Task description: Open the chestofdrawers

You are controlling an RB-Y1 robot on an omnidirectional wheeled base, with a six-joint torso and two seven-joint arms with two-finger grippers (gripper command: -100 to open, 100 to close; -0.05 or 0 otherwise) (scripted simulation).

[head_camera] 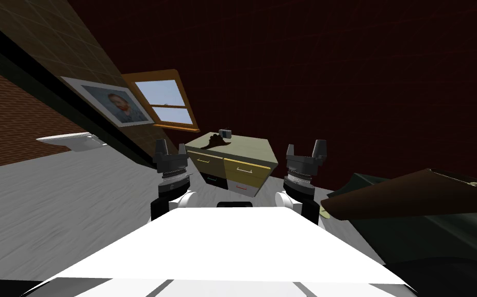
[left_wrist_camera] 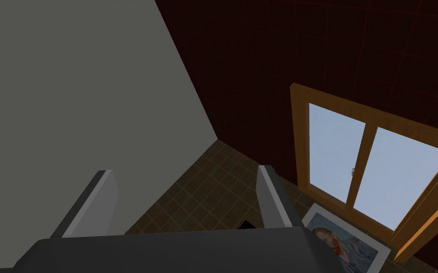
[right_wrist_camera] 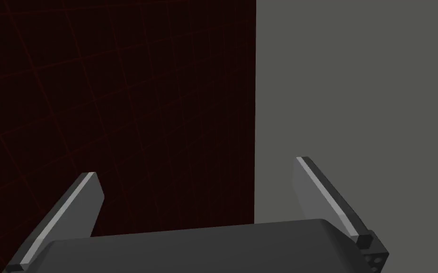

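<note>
Chest of drawers [head_camera: 229, 162] stands ahead on the grey floor [head_camera: 51, 196], backed against the dark red wall [head_camera: 335, 62]. In the head view it sits between the 2 grippers and beyond them, well apart from both. The top is olive. The upper row has 2 tan drawer fronts, left one [head_camera: 205, 159] and right one [head_camera: 246, 170], each with a pale bar handle. Below them are a dark front on the left and a pale grey one on the right. All fronts look flush with the carcass, none pulled out.

On the chest top there is a small grey boxy object [head_camera: 225, 133] near the back edge, and just beside it a dark irregular shape [head_camera: 212, 142] that I cannot identify.

Left gripper [head_camera: 169, 150] is raised near the chest's left corner, touching nothing. Its fingers [left_wrist_camera: 102, 199] are spread wide with nothing between them.

Right gripper [head_camera: 307, 149] is raised at about the same height off the chest's right side, also in free air. Its fingers [right_wrist_camera: 78, 199] are spread and empty.

Surroundings:
- Wood-framed window [head_camera: 167, 103] is to the left of the chest.
- Framed portrait [head_camera: 111, 103] hangs just beside the window.
- White slab-like object [head_camera: 72, 140] is further left, low by the wall.
- Large dark brown and green furniture [head_camera: 412, 198] is on the right; I cannot tell what kind.
</note>
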